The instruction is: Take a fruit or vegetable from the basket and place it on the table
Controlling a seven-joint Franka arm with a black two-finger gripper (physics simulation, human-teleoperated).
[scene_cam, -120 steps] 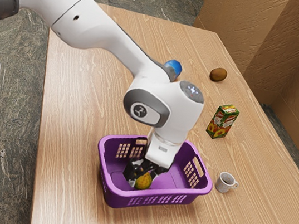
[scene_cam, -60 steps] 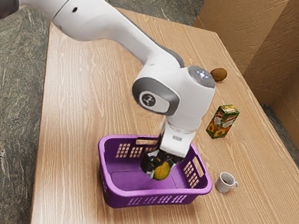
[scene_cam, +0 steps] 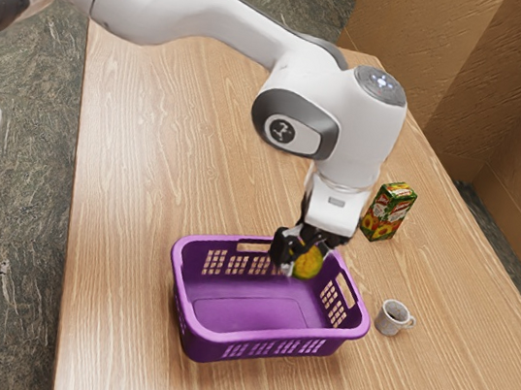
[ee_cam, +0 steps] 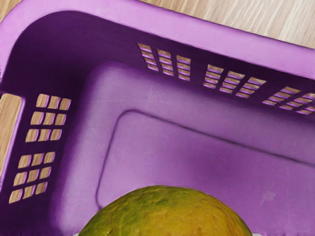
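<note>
My black two-finger pincer (scene_cam: 306, 259) is closed around a rounded, mottled green-and-yellow fruit (ee_cam: 167, 215), holding it over the purple plastic basket (scene_cam: 248, 313) with latticed sides. Just beside the basket sits a small grey mug (scene_cam: 391, 320); beyond, a green-and-red printed carton (scene_cam: 388, 213) stands upright on the pale wooden table (scene_cam: 145, 178).

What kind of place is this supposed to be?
Perhaps a plain room made up in a simulator as a mock kitchen or dining area: a wooden table, a purple basket, a carton and a mug.
</note>
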